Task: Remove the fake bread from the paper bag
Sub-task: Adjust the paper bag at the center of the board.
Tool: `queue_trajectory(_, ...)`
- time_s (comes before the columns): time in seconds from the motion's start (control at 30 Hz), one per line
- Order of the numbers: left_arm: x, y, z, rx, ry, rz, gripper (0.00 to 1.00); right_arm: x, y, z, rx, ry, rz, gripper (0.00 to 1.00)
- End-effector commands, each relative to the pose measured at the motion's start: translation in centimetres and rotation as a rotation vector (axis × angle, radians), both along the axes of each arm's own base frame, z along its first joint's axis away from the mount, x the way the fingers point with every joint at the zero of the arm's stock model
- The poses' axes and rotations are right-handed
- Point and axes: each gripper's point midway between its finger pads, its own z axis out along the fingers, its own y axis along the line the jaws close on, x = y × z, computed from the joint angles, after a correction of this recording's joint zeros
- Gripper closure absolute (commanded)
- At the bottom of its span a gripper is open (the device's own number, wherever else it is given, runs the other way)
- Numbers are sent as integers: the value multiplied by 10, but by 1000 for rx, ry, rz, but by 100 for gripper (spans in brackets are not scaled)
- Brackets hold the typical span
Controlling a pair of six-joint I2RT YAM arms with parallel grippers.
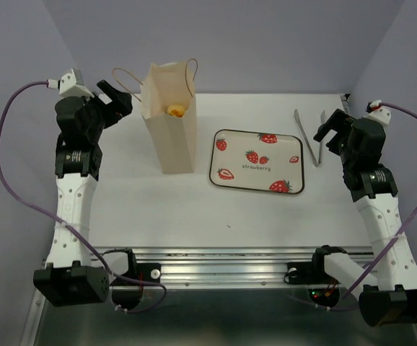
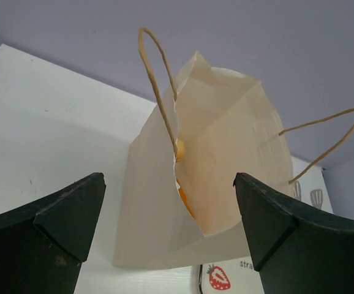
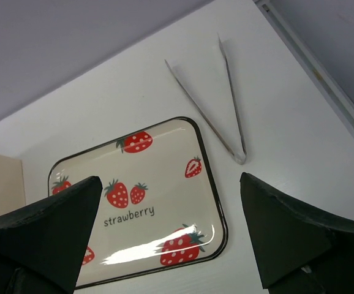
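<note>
The paper bag (image 1: 171, 137) is standing upright on the tabletop (image 1: 194, 209) with the fake bread (image 1: 175, 110) showing inside its open mouth, while the left gripper (image 1: 116, 101) is hovering beside it, released and empty; the right gripper (image 1: 329, 128) is hanging released near the tray (image 1: 281, 153). The left gripper is, I judge, best moving to the bag's left handle, gripping it so the bag isn't tipping.

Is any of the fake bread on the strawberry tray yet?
No, the only fake bread in view sits inside the paper bag's open top, left of the tray.
</note>
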Motion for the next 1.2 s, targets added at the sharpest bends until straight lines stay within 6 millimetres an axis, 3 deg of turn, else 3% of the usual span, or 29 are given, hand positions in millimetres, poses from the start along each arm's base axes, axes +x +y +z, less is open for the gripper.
queue_trajectory(0.0, 28, -15, 26, 90, -77, -123, 1, 5, 6, 22, -19, -79, 53, 0)
queue_trajectory(0.2, 88, -29, 2, 165, 5, -267, 1, 9, 6, 16, -40, -77, 66, 0)
queue_trajectory(0.3, 106, -30, -7, 208, 29, -297, 1, 11, 6, 15, -50, -70, 69, 0)
queue_trajectory(0.37, 125, -32, -20, 223, 84, -326, 1, 12, 5, 13, -54, -65, 65, 0)
queue_trajectory(0.4, 136, -33, -49, 245, 160, -354, 1, 12, 4, 13, -57, -63, 60, 0)
queue_trajectory(0.43, 142, -39, -37, 269, 143, -367, 1, 14, 4, 11, -59, -58, 58, 0)
queue_trajectory(0.5, 153, -43, -47, 322, 179, -390, 2, 15, 2, 10, -62, -51, 47, 0)
queue_trajectory(0.53, 162, -41, -58, 337, 222, -376, 7, 15, 1, 9, -67, -47, 46, 0)
queue_trajectory(0.57, 168, -39, -63, 350, 243, -366, 19, 17, 0, 5, -69, -38, 42, 0)
queue_trajectory(0.6, 171, -52, -84, 366, 300, -397, 29, 17, -1, 3, -72, -30, 36, 0)
queue_trajectory(0.67, 177, -52, -73, 375, 289, -390, 62, 18, -2, 0, -78, -20, 32, 0)
queue_trajectory(0.7, 178, -53, -74, 375, 293, -391, 89, 19, -3, -2, -80, -14, 26, 0)
queue_trajectory(0.73, 179, -53, -70, 407, 279, -413, 100, 19, -4, -2, -83, -12, 24, 0)
queue_trajectory(0.8, 179, -51, -60, 435, 257, -407, 100, 19, -5, -2, -86, -11, 15, 0)
queue_trajectory(1.1, 176, 6, 64, 797, -10, -100, 100, 17, -13, -4, -114, 1, -22, 0)
queue_trajectory(1.17, 177, 2, 80, 851, -59, -85, 100, 18, -15, -6, -118, 8, -31, 0)
